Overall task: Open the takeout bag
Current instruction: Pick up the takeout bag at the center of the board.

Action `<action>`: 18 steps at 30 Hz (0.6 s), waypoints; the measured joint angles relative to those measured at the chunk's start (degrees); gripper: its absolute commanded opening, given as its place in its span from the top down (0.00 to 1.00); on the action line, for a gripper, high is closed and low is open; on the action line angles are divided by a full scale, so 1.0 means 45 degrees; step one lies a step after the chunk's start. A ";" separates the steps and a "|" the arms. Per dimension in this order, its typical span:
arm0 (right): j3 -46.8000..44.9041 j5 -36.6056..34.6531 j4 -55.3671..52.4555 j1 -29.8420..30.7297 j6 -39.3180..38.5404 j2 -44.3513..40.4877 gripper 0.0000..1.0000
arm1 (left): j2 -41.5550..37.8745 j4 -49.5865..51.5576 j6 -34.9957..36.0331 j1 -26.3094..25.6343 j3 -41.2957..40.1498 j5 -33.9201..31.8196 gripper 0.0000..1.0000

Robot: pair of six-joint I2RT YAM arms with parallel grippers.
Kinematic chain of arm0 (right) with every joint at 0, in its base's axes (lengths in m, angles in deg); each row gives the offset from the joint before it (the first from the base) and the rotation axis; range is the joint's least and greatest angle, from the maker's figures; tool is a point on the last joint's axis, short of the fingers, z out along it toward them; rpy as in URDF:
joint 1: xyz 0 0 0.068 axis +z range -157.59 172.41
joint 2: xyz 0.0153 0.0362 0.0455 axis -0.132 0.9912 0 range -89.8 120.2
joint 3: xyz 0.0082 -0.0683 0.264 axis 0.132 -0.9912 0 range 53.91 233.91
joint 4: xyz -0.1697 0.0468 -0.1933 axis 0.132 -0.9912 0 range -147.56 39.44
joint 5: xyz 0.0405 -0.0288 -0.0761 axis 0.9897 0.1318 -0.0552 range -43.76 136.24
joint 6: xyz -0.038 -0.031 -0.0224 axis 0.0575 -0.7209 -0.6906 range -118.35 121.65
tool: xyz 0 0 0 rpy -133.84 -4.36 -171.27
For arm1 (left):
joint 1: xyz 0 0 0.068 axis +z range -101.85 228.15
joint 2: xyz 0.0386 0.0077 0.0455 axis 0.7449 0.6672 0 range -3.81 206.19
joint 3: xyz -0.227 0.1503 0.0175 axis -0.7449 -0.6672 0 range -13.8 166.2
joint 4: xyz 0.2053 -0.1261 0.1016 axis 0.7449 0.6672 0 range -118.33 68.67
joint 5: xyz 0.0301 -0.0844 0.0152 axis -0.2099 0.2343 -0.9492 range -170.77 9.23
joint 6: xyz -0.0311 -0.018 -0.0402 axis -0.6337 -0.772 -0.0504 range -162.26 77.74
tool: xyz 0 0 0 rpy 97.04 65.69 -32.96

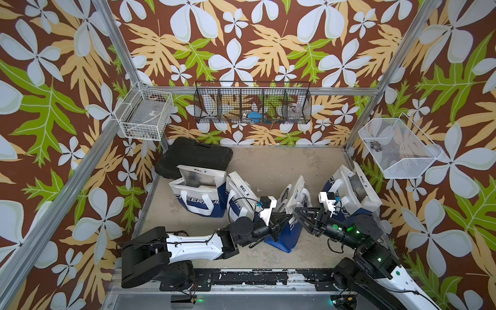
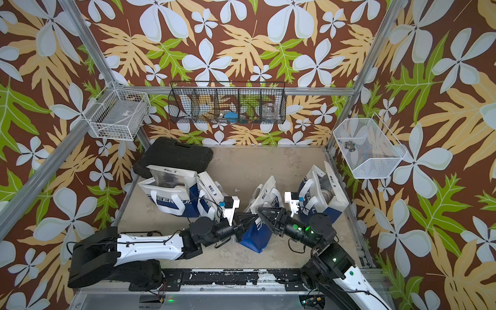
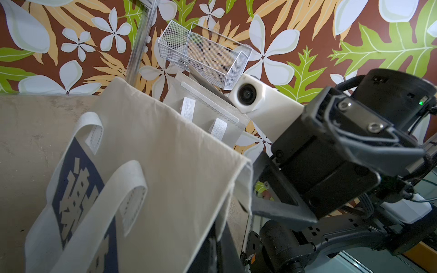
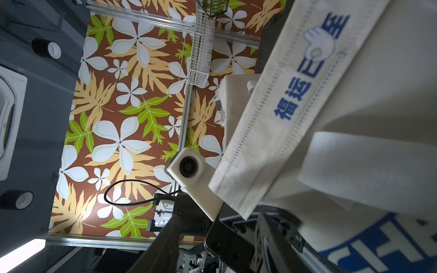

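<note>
The takeout bag (image 1: 285, 239), blue and white, is found near the middle of the tabletop's (image 1: 271, 166) front edge, leaning over between the two arms. Its side is pinched by the left gripper (image 1: 285, 222), whose jaws are closed on the fabric. The right gripper (image 1: 296, 212) is held partly open at the bag's white top flap (image 4: 272, 118), which is seen between its jaws. Other bags (image 1: 198, 196) are set toward the left and right edges.
</note>
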 measured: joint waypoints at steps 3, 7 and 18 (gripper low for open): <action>-0.0714 -0.0039 0.0617 0.0000 0.0126 0.0039 0.47 | -0.0097 0.0117 0.0000 0.0000 -0.0029 -0.0141 1.00; -0.1549 -0.0097 0.2229 -0.0005 0.0631 0.0559 0.53 | -0.0214 0.0335 0.0005 0.0053 -0.0049 -0.0442 1.00; -0.0835 -0.0102 0.3104 -0.0015 0.0675 0.1957 0.63 | -0.0248 -0.0656 0.0029 0.0102 -0.0223 -0.1341 1.00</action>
